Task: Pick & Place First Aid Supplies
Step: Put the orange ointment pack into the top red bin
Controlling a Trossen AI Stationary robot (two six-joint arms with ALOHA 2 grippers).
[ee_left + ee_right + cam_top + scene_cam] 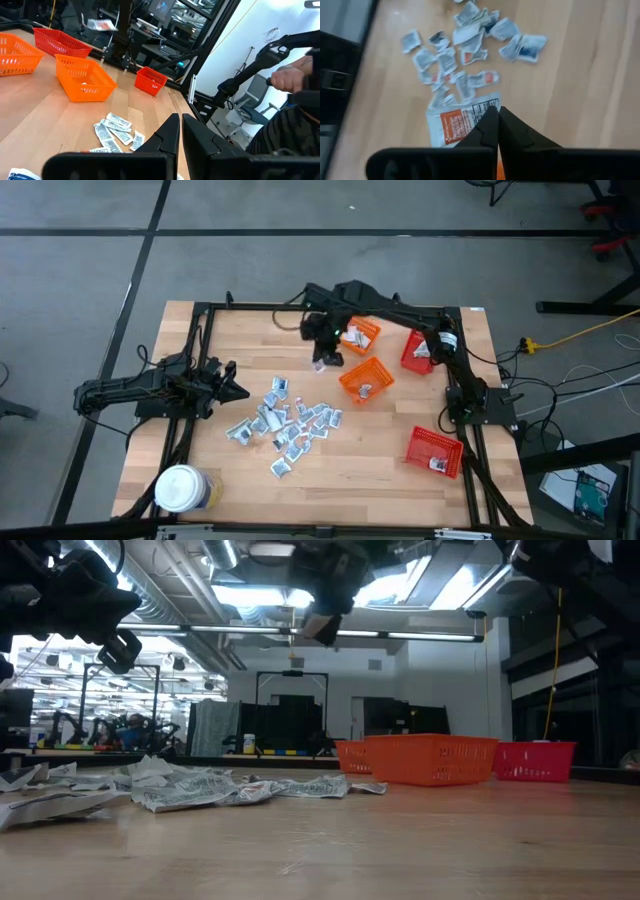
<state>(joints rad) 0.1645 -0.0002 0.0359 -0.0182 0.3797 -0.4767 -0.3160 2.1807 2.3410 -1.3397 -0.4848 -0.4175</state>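
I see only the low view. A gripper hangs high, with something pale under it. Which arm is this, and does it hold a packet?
Observer: It is the right gripper, shut on a packet with orange print.
Operator: Is it already above a basket?
Observer: No. From above, it shows beside the orange basket, on the side toward the pile of sachets.
Operator: And the left arm?
Observer: The left gripper is shut and empty, at the left edge of the pile.

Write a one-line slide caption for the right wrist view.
Right gripper shut on a packet with orange print, above the scattered pile of sachets on the wooden table.
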